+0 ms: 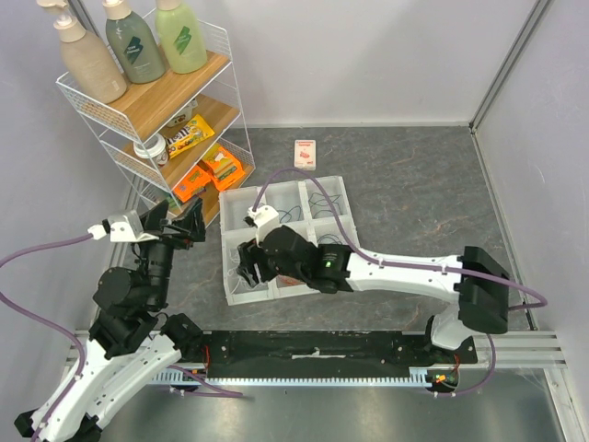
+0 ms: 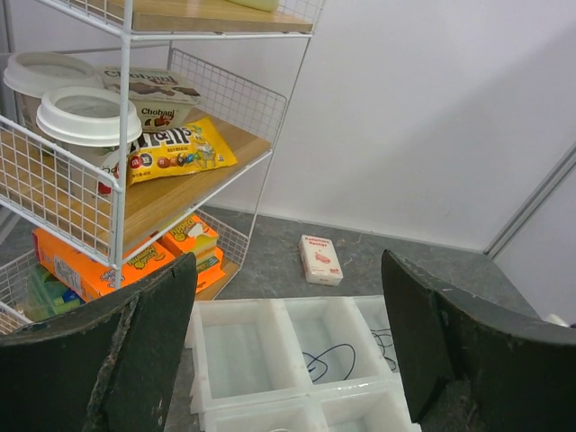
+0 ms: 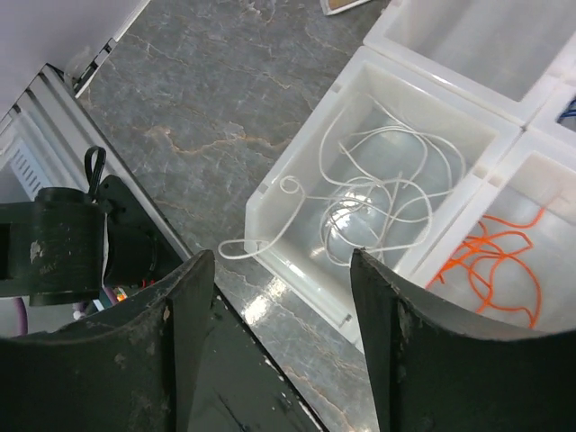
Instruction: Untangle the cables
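Note:
A white cable (image 3: 382, 193) lies coiled in the near-left compartment of the white divided tray (image 3: 306, 274). One of its ends hangs over the rim onto the table. An orange cable (image 3: 495, 265) fills the neighbouring compartment, and a bit of blue cable (image 3: 567, 112) shows at the frame edge. Thin black cables (image 2: 340, 358) lie in far compartments. My right gripper (image 3: 281, 270) hovers open above the tray's near-left corner (image 1: 247, 267), with nothing between its fingers. Raised left of the tray, beside the shelf, my left gripper (image 2: 288, 270) (image 1: 189, 226) is open and empty.
A wire shelf (image 1: 147, 110) with bottles, a candy bag and orange boxes stands at the far left, close to the left gripper. A small card box (image 1: 305, 153) lies beyond the tray. A black rail (image 1: 313, 345) runs along the near edge. Walls close in the far and right sides.

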Controlling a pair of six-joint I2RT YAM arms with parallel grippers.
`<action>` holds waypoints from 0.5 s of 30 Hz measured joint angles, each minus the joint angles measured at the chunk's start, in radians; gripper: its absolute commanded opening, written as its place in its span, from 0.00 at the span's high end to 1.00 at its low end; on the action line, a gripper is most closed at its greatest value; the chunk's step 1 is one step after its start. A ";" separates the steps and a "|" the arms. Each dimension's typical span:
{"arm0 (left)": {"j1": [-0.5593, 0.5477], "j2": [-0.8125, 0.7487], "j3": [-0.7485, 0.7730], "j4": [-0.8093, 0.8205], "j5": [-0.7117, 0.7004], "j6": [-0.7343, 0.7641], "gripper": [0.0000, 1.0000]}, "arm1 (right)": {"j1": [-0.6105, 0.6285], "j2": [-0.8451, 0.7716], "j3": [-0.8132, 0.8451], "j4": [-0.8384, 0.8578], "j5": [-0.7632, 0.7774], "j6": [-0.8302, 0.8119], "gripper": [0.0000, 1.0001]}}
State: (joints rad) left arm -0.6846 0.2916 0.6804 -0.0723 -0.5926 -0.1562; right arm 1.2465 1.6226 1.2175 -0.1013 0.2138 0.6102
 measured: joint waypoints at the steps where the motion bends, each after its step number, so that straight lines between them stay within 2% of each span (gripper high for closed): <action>1: 0.000 0.003 0.000 0.000 0.000 0.000 0.11 | 0.000 -0.015 -0.005 -0.005 0.002 -0.003 0.28; 8: 0.000 0.025 0.000 0.000 0.001 0.000 0.10 | 0.001 -0.201 -0.075 -0.111 0.129 -0.050 0.20; 14: 0.001 0.067 0.000 0.001 0.054 0.000 0.08 | 0.001 -0.464 -0.177 -0.273 0.424 -0.044 0.12; 15: 0.001 0.075 0.000 0.001 0.071 0.000 0.08 | 0.001 -0.513 -0.194 -0.305 0.476 -0.035 0.08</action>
State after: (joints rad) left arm -0.6838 0.3664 0.6804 -0.0711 -0.5217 -0.1558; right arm 1.2476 1.1095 1.0237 -0.4065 0.6899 0.5747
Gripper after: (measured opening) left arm 0.914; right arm 0.868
